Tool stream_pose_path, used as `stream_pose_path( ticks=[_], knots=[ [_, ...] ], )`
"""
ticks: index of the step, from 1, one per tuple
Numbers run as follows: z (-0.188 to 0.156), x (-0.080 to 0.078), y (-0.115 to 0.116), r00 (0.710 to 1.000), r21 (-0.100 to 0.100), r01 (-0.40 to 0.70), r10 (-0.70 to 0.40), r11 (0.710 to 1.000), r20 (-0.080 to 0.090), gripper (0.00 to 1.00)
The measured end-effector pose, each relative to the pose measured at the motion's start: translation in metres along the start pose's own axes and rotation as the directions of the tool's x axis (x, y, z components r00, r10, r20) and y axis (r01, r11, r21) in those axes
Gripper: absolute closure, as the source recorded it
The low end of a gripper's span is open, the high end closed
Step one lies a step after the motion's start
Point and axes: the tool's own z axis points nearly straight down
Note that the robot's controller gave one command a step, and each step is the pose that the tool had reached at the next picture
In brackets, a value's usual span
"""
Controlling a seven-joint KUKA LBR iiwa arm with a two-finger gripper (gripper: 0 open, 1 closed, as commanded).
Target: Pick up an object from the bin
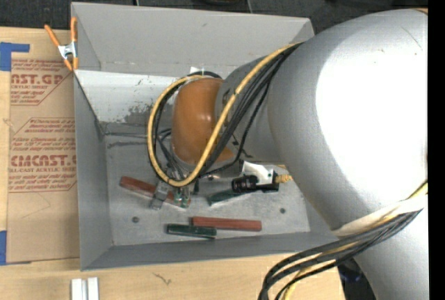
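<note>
Grey metal formed the bin (90, 152), and in the camera view we saw its sloped walls run down to a small flat floor where a few loose things lay. The arm (348, 131) reached in from the right and bent down at the wrist, so that its orange cover (195, 117) and looped cables (151, 135) stood between the camera and much of the floor. The gripper (170, 198) sat low at the left of the floor, pointing down. We judged that this stance suited things lying flat, which offer only their narrow sides to a grasp from above. Whether the gripper was parted or closed we could not tell, since the cables and wrist crowded the tip.

Nearest to it lay a red strip (135, 185), flat, its right end at the gripper's tip or just beside it. We took this for the likely thing to pick, though we could not say whether the two were touching or apart. A green piece (221, 198) lay just right of the gripper, and beyond that a black tool (256, 182) with a white part and a brassy end. Toward the near wall a red stick (228, 224) and a green pen (188, 230) lay side by side, well clear of the gripper. All lay flat and spread out, as loose things settle on a floor between sloped walls.
</note>
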Motion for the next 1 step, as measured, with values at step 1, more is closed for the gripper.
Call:
stream_pose_path(
  ticks=[1],
  knots=[
    [-0.0027, 0.0007, -0.0006, 1.0, 0.002, 0.0, 0.0, 1.0, -0.003, 1.0]
  ],
)
